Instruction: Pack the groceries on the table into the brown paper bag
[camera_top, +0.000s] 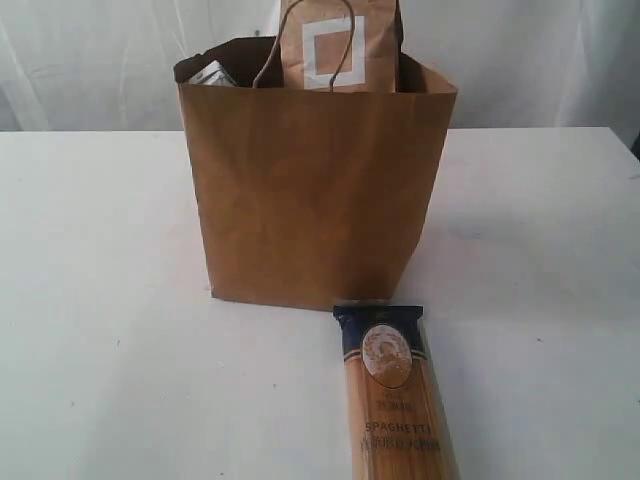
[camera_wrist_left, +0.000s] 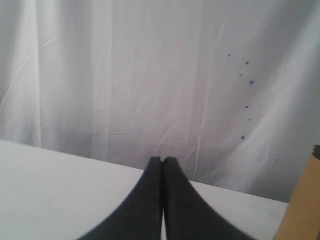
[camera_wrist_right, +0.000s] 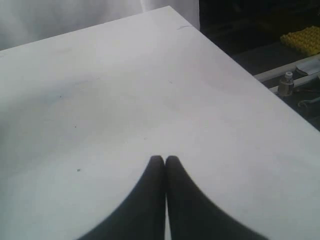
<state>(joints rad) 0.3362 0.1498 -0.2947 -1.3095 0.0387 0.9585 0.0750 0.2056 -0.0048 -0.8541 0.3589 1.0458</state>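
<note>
Brown paper bag (camera_top: 315, 200): stands upright and open-topped, mid-surface, slightly toward the far side. One twisted loop handle rises above its rim.

Brown pouch (camera_top: 340, 45): stands inside the bag, right of the bag's centre. Its upper part with the grey square label rises above the rim.

A pale shiny item (camera_top: 212, 72) shows at the bag's left inner corner. Too little is visible to name it.

Spaghetti packet (camera_top: 395, 400): lies flat on the white surface (camera_top: 100, 300), near side, right of centre. Its dark blue end lies just beside the bag's near base; whether they touch cannot be told. Its other end runs out of view.

Left pincer (camera_wrist_left: 163, 161): fingertips pressed together, nothing between them. It sits above the surface facing a white curtain (camera_wrist_left: 125, 75), with a strip of the bag at one edge of the wrist view.

Right pincer (camera_wrist_right: 164, 159): tips likewise closed on nothing, above bare surface near a corner. A yellow object (camera_wrist_right: 302, 40) lies beyond that corner in the dark.
</note>
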